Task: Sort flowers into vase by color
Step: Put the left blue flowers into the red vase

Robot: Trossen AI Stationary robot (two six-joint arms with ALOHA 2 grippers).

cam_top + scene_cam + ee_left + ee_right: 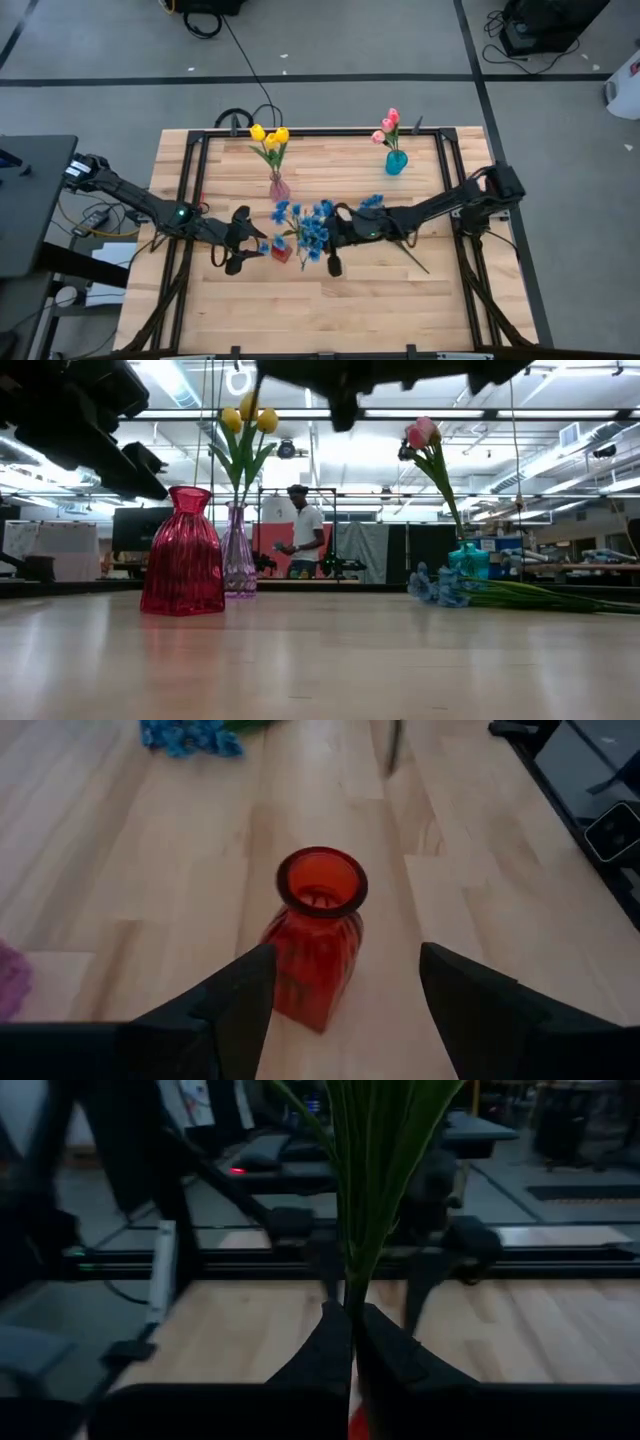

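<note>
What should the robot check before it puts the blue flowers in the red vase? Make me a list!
1. Right end effector shut on a green stem: ok.
2. Whether that stem carries blue blossoms: cannot tell from the wrist view; in the high view blue flowers cluster just ahead of the end effector.
3. Red vase upright, mouth open and unblocked: ok.
4. Left end effector open, fingertips still short of the vase and not gripping it: ok.
5. Stem lined up over the vase mouth: cannot tell.
6. Yellow tulips and pink tulips already in their own vases: ok.
</note>
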